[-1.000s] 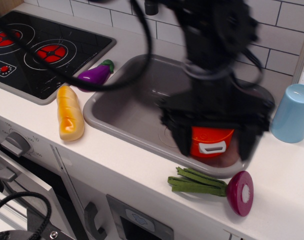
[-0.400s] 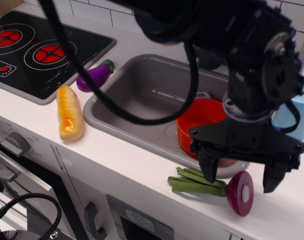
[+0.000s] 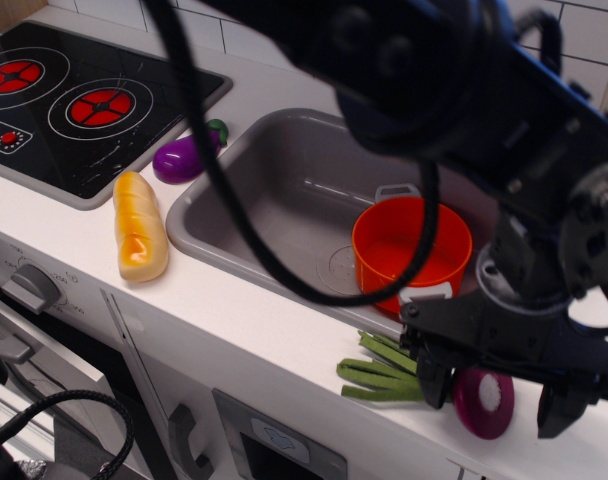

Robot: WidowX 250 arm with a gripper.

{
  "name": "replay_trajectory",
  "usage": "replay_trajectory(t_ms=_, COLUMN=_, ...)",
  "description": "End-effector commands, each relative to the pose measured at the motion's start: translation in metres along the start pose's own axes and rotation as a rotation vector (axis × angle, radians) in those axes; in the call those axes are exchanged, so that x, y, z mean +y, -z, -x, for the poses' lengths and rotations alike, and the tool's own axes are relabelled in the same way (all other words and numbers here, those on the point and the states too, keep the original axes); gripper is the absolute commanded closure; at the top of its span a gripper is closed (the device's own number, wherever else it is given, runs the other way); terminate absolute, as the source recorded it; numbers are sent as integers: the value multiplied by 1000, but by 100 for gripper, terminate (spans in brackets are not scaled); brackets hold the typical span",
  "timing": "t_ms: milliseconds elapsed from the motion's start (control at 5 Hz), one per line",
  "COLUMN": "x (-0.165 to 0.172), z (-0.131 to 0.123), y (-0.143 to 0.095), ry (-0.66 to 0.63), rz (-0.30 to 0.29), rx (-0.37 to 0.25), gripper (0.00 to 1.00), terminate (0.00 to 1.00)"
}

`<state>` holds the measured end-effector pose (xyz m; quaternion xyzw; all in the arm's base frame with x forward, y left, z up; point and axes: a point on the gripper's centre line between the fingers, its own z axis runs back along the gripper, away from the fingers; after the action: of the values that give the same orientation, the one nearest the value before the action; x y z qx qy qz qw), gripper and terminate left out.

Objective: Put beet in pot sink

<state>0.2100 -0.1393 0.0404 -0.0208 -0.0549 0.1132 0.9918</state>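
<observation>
Lowered hand (image 3: 496, 388) astride beet (image 3: 481, 402) — leaves leftward

text: none readable | labels: none | brands: none | numbers: none

Premises: a toy play kitchen, not a working one. The white counter (image 3: 234, 300) carries a grey sink (image 3: 274, 200) let in towards its back right, and a black hob (image 3: 84, 110) with red printed rings at the back left corner. White tiled wall (image 3: 244, 40) runs along the rear edge. The front face shows an oven knob (image 3: 29, 287) and door handle (image 3: 189, 435) (all moulded plastic). Plastic food lies by the sink's left edge: a bread loaf (image 3: 139, 225) and an eggplant (image 3: 184, 155).
</observation>
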Motion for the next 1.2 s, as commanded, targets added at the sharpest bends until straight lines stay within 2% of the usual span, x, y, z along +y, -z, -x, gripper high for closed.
replay_trajectory(t_ms=0, x=-2, z=-5, y=-2, ry=-1, rz=4, rx=-6, gripper=100, terminate=0)
replay_trajectory(t_ms=200, x=2, z=-10, y=-4, ry=-18, rz=-14, rx=-27, gripper=100, terminate=0)
replay_trajectory(t_ms=400, x=8, z=-14, y=-16, ry=-34, rz=2, rx=-41, gripper=100, terminate=0)
replay_trajectory(t_ms=600, x=19, z=-19, y=-38, ry=-77, rz=40, rx=-64, gripper=100, terminate=0)
replay_trajectory(t_ms=800, x=35, z=-36, y=-52, ry=-175, rz=25, rx=-135, gripper=100, terminate=0)
replay_trajectory(t_ms=1000, x=56, z=-62, y=-54, ry=-318, rz=-26, rx=-196, gripper=100, terminate=0)
